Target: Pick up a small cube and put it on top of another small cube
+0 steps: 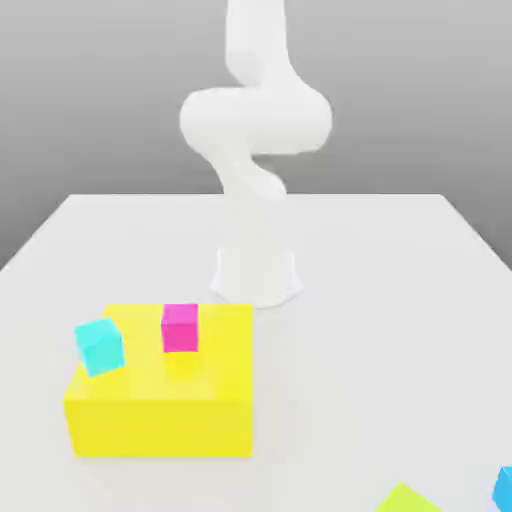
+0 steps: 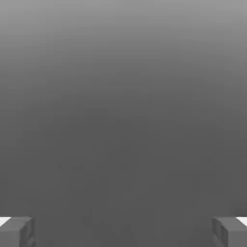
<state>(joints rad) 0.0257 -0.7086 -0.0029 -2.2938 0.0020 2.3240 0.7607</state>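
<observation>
Fingers (image 2: 17, 231) spread wide apart at the hand view's lower corners, holding nothing. Green cube (image 1: 408, 498) at the exterior view's bottom edge, right of centre, well apart from pink cube (image 1: 180, 328) on yellow block (image 1: 160, 420), lower left.

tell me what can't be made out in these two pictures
- Lime-green cube: cut off by the exterior view's bottom edge, so its full shape is unclear.
- Cyan cube at the exterior view's right: cropped by the corner.
- Gripper: the hand view shows its fingertips wide apart with grey backdrop beyond, so what lies below can't be told.
</observation>
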